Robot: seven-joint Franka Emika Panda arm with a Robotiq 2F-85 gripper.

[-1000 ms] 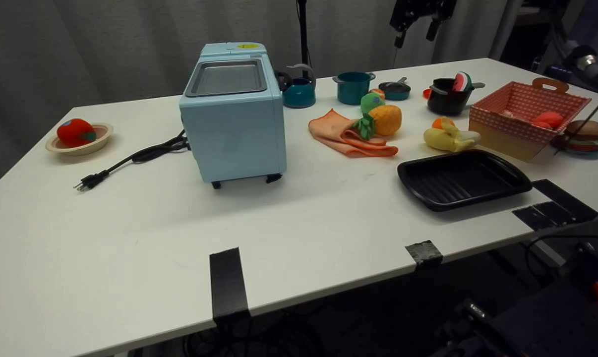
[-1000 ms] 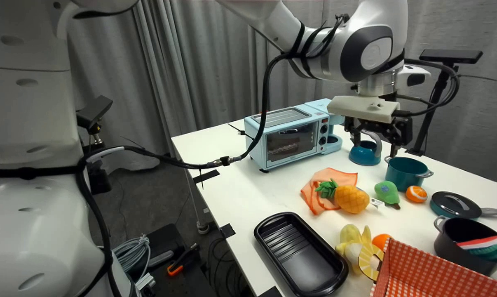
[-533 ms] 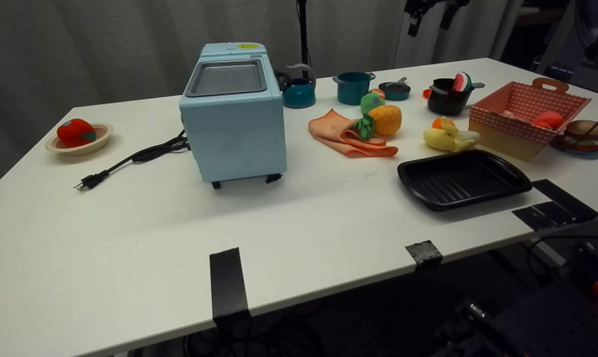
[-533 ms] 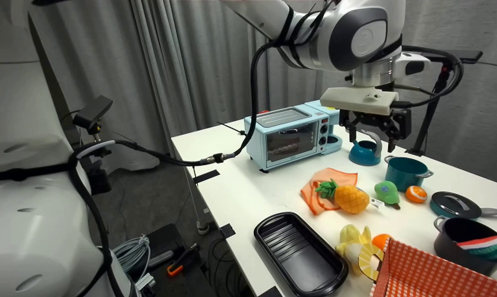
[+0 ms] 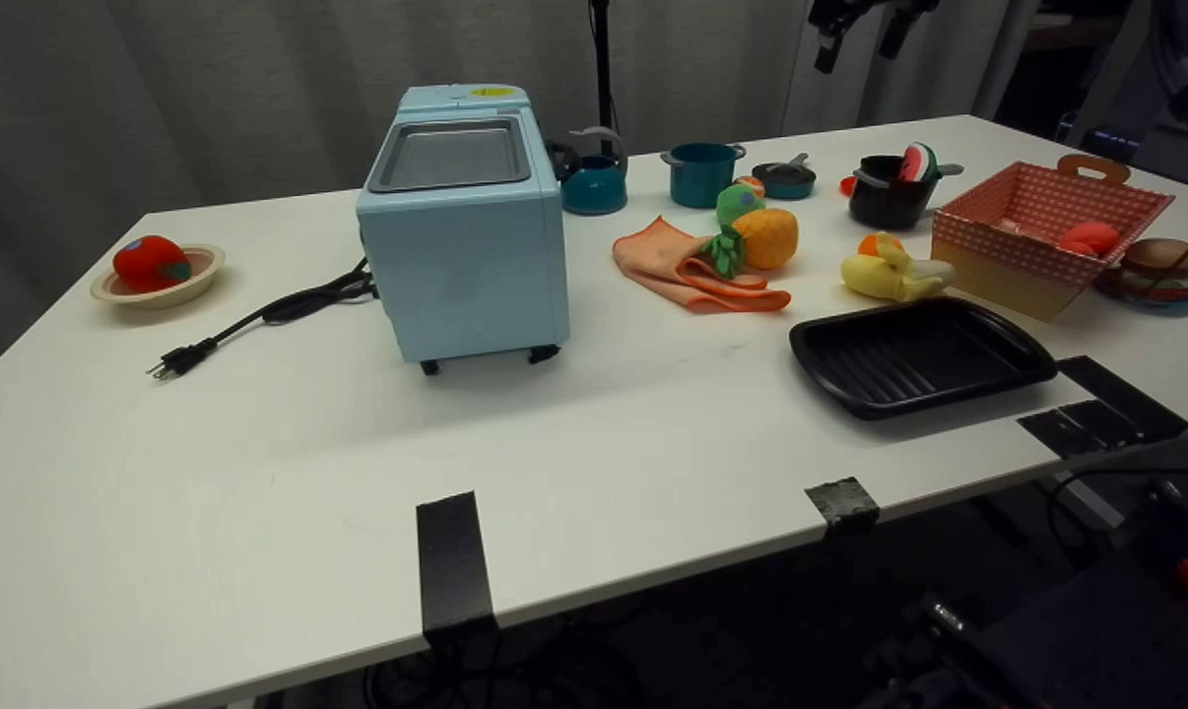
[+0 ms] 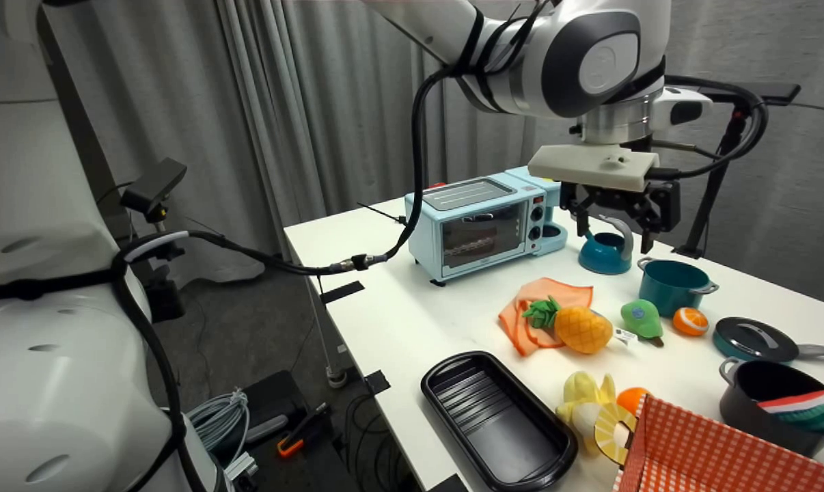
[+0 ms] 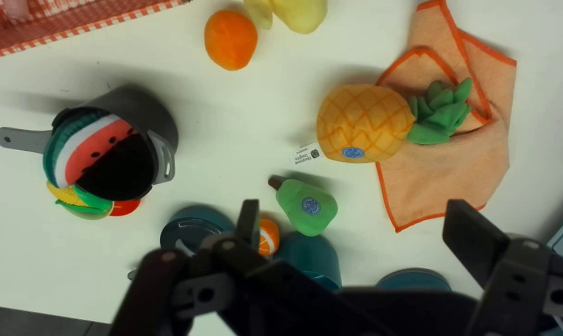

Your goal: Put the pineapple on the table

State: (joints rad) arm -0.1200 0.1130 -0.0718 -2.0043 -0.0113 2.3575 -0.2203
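Note:
The pineapple, with a yellow-orange body and green leaves, lies on its side in both exterior views (image 5: 765, 238) (image 6: 582, 329) and in the wrist view (image 7: 364, 122). Its leaves rest over an orange cloth (image 7: 449, 172); its body lies at the cloth's edge, mostly over the white table (image 5: 308, 512). The table also shows in an exterior view (image 6: 398, 321). My gripper (image 6: 615, 236) is open and empty, high above the table at the kettle and teal pot side. In the wrist view the fingers (image 7: 351, 212) are wide apart, with the pineapple beyond their tips.
A green pear (image 7: 309, 205), a teal pot (image 6: 675, 283) and a kettle (image 6: 603, 256) lie near the pineapple. A blue toaster oven (image 6: 480, 232), black baking pan (image 6: 501, 424), yellow banana toy (image 5: 885, 279), dark pot (image 5: 890, 202) and checkered basket (image 5: 988, 271) also stand there.
My gripper has risen a little and shifted slightly sideways, with most of the motion in the earlier half second. The fingers stay open. The pineapple and the other objects have not moved.

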